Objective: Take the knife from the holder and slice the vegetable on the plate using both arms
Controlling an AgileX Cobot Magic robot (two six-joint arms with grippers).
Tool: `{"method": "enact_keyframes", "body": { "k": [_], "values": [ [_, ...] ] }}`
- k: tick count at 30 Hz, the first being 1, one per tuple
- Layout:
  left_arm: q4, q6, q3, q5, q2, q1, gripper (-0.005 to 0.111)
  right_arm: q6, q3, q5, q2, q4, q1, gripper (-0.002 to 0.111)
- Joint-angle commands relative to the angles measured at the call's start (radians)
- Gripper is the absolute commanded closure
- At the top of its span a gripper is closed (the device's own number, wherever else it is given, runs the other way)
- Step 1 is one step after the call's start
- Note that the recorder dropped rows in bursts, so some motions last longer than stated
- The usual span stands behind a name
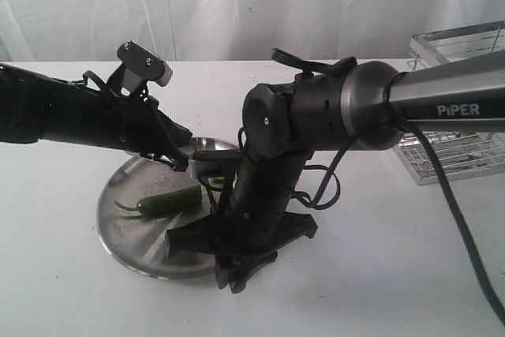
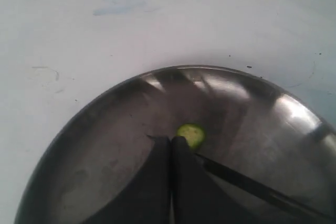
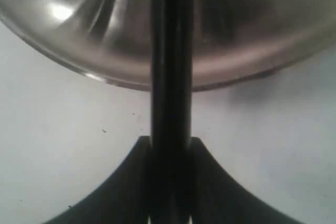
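Your right arm (image 1: 331, 108) hides part of the plate (image 1: 126, 234); right end effector (image 3: 170, 148) clamps the knife (image 3: 170, 51). Meanwhile left end effector (image 2: 170, 141) is pinched shut, empty, by 1 cut slice (image 2: 191, 134). On the plate lies the vegetable (image 1: 170, 201), one end hidden.

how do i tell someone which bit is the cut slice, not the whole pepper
Find the round steel plate on the white table. On it, the slice sits just beyond the tips of the shut left gripper. It is a tiny, flat, pale-green disc, unlike the long dark-green pepper with its curved stem.
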Motion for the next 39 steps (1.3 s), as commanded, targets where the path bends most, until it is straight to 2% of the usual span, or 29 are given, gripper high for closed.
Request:
{"method": "enact_keyframes", "body": {
  "k": [1, 5, 8, 13, 14, 15, 18, 20, 39],
  "values": [
    [-0.131, 0.056, -0.002, 0.081, 0.048, -0.007, 0.106, 0.017, 0.000, 0.004, 0.002, -0.004, 0.002, 0.108],
    [-0.269, 0.160, -0.002, 0.088, 0.066, -0.007, 0.106, 0.017, 0.000, 0.025, 0.002, -0.004, 0.002, 0.108],
    [-0.269, 0.183, -0.007, 0.077, 0.062, 0.003, 0.106, 0.017, 0.000, 0.014, 0.002, -0.004, 0.002, 0.108],
    [-0.269, 0.017, -0.013, -0.196, 0.019, 0.036, 0.107, 0.022, 0.000, -0.036, 0.002, -0.004, 0.002, 0.108],
    [-0.269, -0.010, -0.013, -0.212, 0.010, 0.046, 0.107, 0.027, 0.000, -0.041, 0.002, -0.004, 0.002, 0.108],
    [-0.269, -0.014, -0.013, -0.184, 0.008, 0.056, 0.107, 0.027, 0.000, -0.041, 0.002, -0.004, 0.002, 0.108],
    [-0.269, 0.015, -0.011, 0.091, -0.002, 0.084, 0.107, 0.027, 0.000, -0.034, 0.008, -0.004, 0.002, 0.108],
    [-0.269, 0.084, -0.013, 0.176, -0.002, 0.084, 0.107, 0.027, 0.000, -0.025, 0.018, 0.000, 0.002, 0.108],
    [-0.269, 0.121, -0.011, 0.181, -0.002, 0.084, 0.107, 0.012, 0.000, -0.054, 0.054, 0.020, 0.032, 0.108]
  ]
}}
